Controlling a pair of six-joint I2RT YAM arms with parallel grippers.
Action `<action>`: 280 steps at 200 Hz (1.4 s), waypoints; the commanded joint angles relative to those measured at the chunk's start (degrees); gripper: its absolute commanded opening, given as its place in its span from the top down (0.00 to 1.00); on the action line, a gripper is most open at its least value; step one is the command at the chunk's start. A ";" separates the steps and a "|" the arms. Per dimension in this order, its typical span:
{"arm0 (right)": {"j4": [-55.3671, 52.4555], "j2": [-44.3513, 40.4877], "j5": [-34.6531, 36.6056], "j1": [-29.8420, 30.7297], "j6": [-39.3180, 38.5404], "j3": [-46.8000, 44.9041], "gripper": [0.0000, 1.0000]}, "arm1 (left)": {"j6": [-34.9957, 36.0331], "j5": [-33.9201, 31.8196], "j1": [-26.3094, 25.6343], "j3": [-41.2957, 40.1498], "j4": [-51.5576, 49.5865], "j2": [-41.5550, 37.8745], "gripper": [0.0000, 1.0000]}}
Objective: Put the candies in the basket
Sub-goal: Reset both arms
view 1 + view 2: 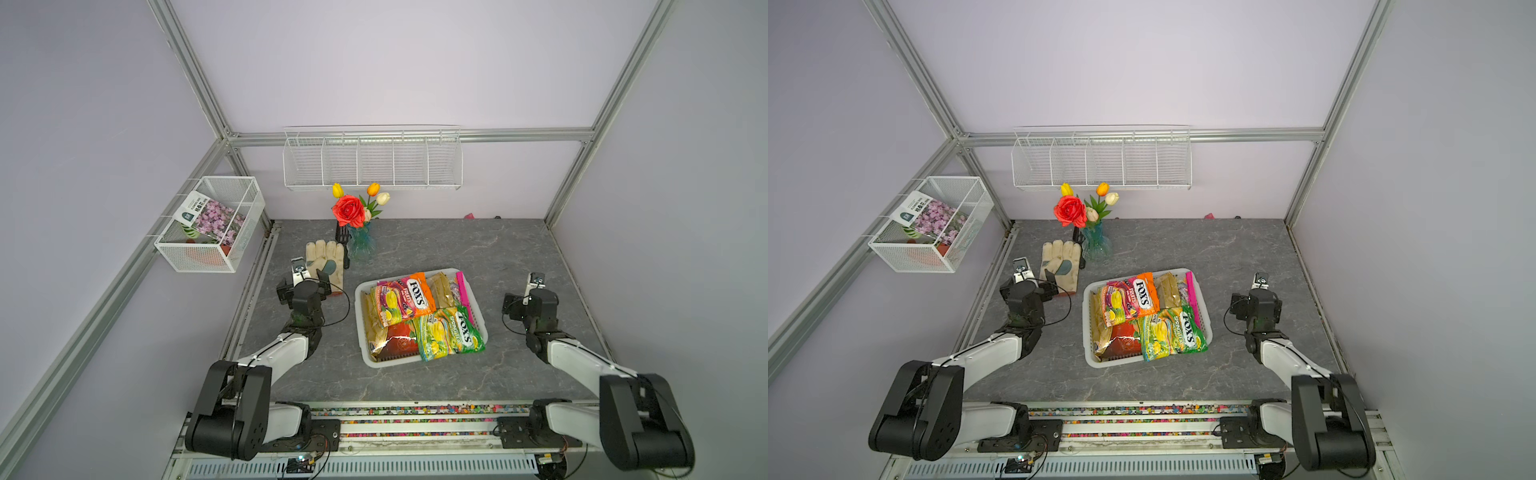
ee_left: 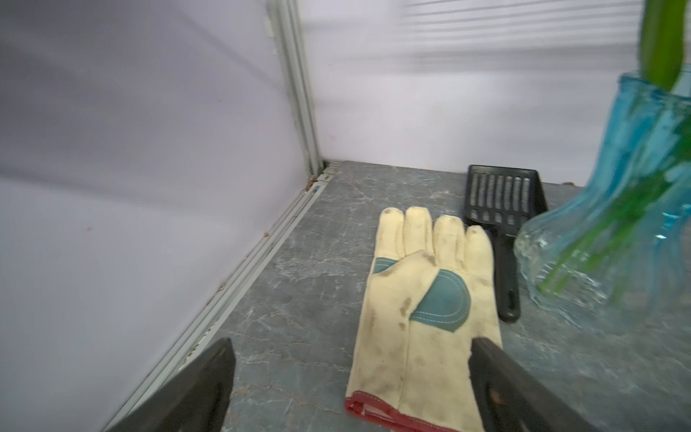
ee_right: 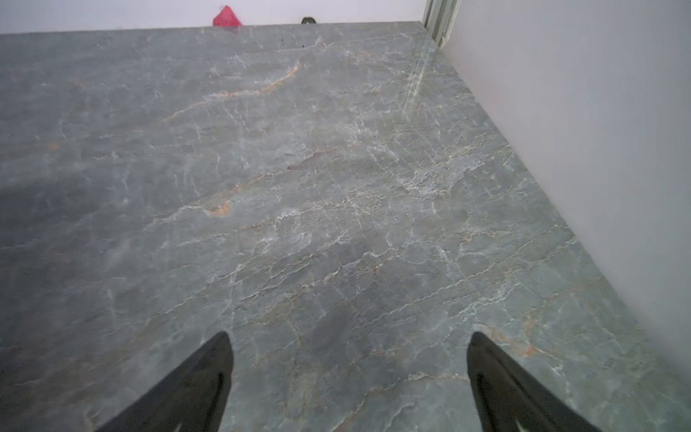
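The left gripper (image 2: 351,344) gapes empty above a cream glove (image 2: 422,310). The right gripper (image 3: 348,334), spread just as wide and holding nothing, hangs over bare table (image 3: 336,168). Between them, well apart from both, the candies (image 1: 419,316) lie heaped in the basket (image 1: 358,307), with a green bag (image 1: 457,332) lapping over its rim. The bags look light, glossy and slippery, so they are best pinched at a crimped edge.

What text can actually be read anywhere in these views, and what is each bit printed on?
"FOX'S": on the purple candy bag.
"FRUITS": same purple bag, beside the logo.
"FOX'S": on the green candy bag.
"SPRING TEA": same green bag, beside the logo.
Seed packet: it carries print, but too small to read.
Wrist views: no text.
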 commanded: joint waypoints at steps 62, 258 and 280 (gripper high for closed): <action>24.72 13.61 -0.64 1.41 -4.46 0.27 0.01 | 1.78 12.79 3.89 3.44 -2.36 0.51 0.00; 20.47 13.27 -11.02 -1.29 -5.10 2.33 0.01 | -5.01 27.66 14.91 -5.44 15.46 10.44 0.00; 20.16 13.41 -10.82 -1.15 -5.19 2.50 0.01 | -5.01 27.61 14.91 -5.45 15.45 10.40 0.00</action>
